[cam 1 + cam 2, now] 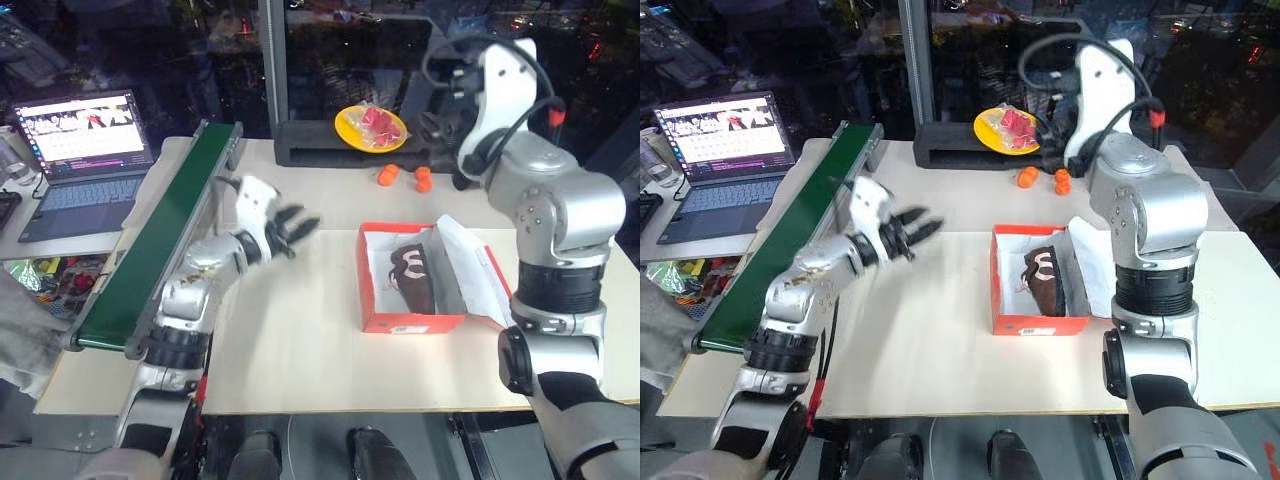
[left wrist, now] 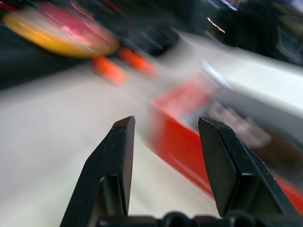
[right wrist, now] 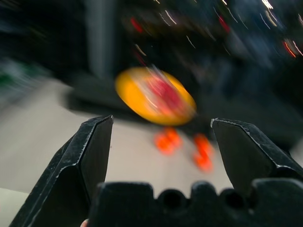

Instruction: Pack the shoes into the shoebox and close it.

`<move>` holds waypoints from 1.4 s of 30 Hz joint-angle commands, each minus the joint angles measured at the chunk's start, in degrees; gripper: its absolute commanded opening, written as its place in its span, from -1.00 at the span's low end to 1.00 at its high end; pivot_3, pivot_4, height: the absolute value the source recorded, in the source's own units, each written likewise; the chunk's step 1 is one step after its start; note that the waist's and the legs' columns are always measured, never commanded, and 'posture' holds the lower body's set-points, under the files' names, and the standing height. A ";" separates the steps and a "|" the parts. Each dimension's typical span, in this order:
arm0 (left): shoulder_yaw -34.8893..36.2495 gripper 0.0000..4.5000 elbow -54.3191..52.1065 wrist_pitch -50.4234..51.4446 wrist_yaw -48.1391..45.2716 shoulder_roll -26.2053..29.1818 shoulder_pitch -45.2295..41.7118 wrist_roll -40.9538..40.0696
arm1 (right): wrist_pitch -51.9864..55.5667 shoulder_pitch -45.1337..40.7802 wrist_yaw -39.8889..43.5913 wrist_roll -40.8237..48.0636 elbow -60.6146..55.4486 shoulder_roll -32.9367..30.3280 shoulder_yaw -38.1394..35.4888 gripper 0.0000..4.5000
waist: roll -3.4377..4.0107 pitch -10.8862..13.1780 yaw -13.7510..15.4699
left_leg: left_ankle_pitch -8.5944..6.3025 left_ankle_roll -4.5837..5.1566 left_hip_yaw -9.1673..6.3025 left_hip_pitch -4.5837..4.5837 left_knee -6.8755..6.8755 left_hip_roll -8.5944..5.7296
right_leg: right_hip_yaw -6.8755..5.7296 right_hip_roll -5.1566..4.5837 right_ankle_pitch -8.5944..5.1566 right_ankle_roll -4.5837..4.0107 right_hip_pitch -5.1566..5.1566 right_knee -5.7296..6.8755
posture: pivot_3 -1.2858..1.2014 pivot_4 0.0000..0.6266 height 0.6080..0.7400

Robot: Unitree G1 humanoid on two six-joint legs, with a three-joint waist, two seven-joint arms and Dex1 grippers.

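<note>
Nearest you, the shoebox (image 1: 412,322) sits on the desk (image 1: 290,350), lid swung back toward your right, with a dark brown shoe (image 1: 411,272) lying inside against the white lining. Your left gripper (image 1: 300,228) hangs above the bare desk to the left of the box, its fingers (image 2: 116,161) parted with nothing between them. Your right gripper (image 3: 161,142) is raised higher, fingers spread wide and empty. Farther back, small orange objects (image 1: 404,177) lie near a yellow plate (image 1: 370,128). A laptop (image 1: 82,160) stands far left.
</note>
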 commanded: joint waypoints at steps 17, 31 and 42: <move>8.74 0.96 23.92 -1.49 3.21 13.62 -0.33 5.88 | -13.86 39.08 22.65 9.13 -14.37 -3.08 8.79 1.00 | -0.09 0.00 0.72 | 0.04 -0.07 0.03 0.16 0.11 -0.01 | -0.07 -0.03 -0.03 -0.03 0.08 0.10 | 0.03 -0.52 0.68; 8.22 1.00 28.41 -1.27 3.00 15.69 -1.63 8.34 | -16.40 42.06 28.29 9.93 -18.38 -3.76 11.18 1.00 | -0.15 -0.02 1.26 | 0.03 -0.08 0.00 0.13 0.04 -0.01 | -0.11 -0.01 -0.05 -0.03 0.06 0.12 | 0.03 -0.52 0.68; 8.72 1.00 30.17 -2.70 3.25 15.91 -2.43 8.85 | -17.19 41.78 27.94 7.36 -16.83 -3.16 11.96 1.00 | -0.16 -0.02 1.26 | 0.03 -0.08 0.00 0.13 0.04 -0.01 | -0.11 -0.01 -0.05 -0.03 0.06 0.13 | 0.03 -0.52 0.68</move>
